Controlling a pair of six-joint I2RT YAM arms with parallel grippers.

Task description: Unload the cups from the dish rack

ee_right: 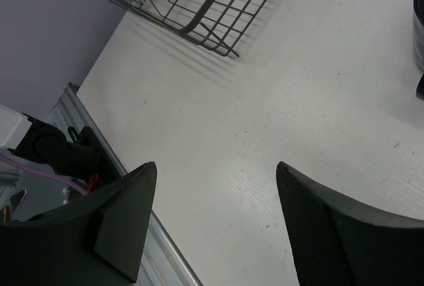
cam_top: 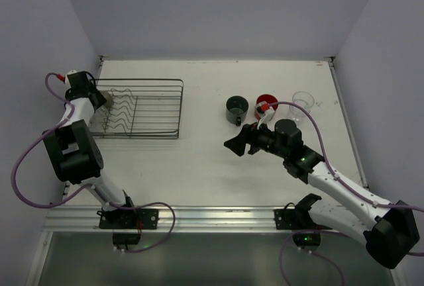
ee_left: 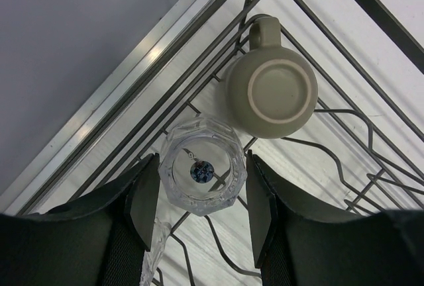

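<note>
Left gripper [ee_left: 202, 183] fingers [ee_left: 142, 200] pinch a clear glass mug [ee_left: 202, 167] that stands in a corner of the rack [cam_top: 156, 108]; only the left wrist view shows this grip. Just beside it a grey cup [ee_left: 275, 94] sits upside down, its handle toward the rim. From above, the left wrist mostly hides both. Right of the rack, a dark mug [cam_top: 236, 107], a red mug [cam_top: 268, 98] and a clear tumbler [cam_top: 303, 100] stand on the table [cam_top: 199, 160]. The right gripper [ee_right: 215, 187] hangs with its fingers spread over bare table.
</note>
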